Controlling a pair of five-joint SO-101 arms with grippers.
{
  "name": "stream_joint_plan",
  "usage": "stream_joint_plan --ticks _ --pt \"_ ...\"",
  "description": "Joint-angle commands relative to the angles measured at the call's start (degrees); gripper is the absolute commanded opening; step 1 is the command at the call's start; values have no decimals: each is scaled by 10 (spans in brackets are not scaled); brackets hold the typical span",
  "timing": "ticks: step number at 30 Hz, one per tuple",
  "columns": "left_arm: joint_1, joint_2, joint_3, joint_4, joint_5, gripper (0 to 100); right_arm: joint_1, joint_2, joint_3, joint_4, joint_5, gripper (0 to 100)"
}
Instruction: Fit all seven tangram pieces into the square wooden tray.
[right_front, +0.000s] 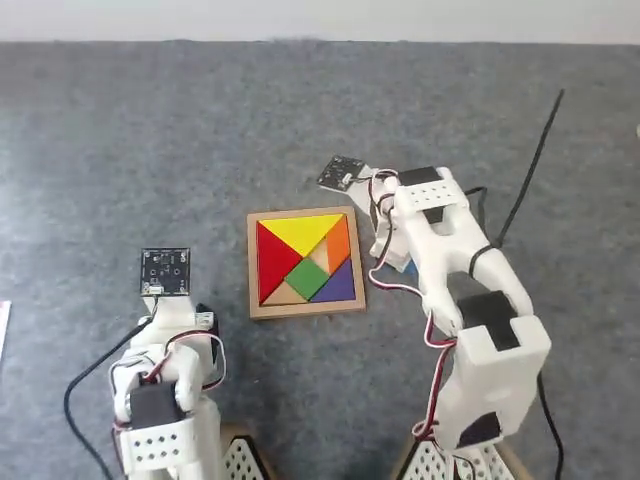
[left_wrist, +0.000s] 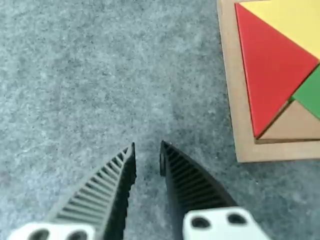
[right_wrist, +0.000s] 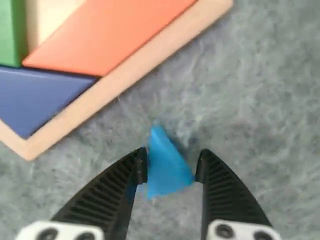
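Your light blue triangle piece (right_wrist: 165, 170) lay outside the wooden tray (right_front: 305, 311), just beside the tray side that faced the table's right edge. The right tool (right_wrist: 172, 152) was closed on it, one finger on each side. You could not tell if the piece was lifted or lay on the table.

The tray sat in the middle of the table. It held the yellow (right_front: 300, 233), red (right_front: 274, 262), green (right_front: 307, 277), orange (right_front: 340, 245) and dark blue (right_front: 340, 287) pieces. Two triangle spots looked like bare wood, and you could not tell if they were gaps.

The left tool (left_wrist: 147, 145) was open just a little and held nothing. It hung over the table near the tray corner by the red piece.

Here is what I think could have gone wrong. The triangle's sides slant, so it could have slid or turned in the fingers. If you carried it too low, it could have bumped the tray rim or pushed the orange piece. If it was turned the wrong way, it would not have dropped into a gap.
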Motion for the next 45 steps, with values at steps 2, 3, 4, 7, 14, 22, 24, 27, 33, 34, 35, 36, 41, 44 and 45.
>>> stream_joint_plan --ticks 2,3,4,7,14,22,24,27,33,34,35,36,41,44,45 --pt "3 -11 -7 3 0 80 0 -12 -11 5 1 2" --pt "3 -11 -7 3 0 80 0 -13 -11 5 -9 7" --pt "3 -11 -7 3 0 80 1 -14 -12 5 -18 22" --pt "3 -11 -7 3 0 80 2 -35 -15 6 -50 12" --pt "3 -11 -7 3 0 80 -2 -125 20 15 -109 7" --pt "3 -11 -7 3 0 80 -55 -166 -6 11 -220 7" --pt "3 -11 -7 3 0 80 -91 -148 -29 11 -252 7" --pt "3 -11 -7 3 0 80 -124 -99 -73 11 -300 7" --pt "3 -11 -7 3 0 80 -121 23 -168 21 -327 7" --pt "3 -11 -7 3 0 80 -123 34 -178 30 -327 7" --pt "3 -11 -7 3 0 80 -124 42 -186 38 -327 7" --pt "3 -11 -7 3 0 80 -127 47 -192 44 -327 7" --pt "3 -11 -7 3 0 80 -150 56 -194 45 -328 10" --pt "3 -11 -7 3 0 80 -161 56 -193 45 -328 39" --pt "3 -11 -7 3 0 80 -162 56 -193 45 -328 70"
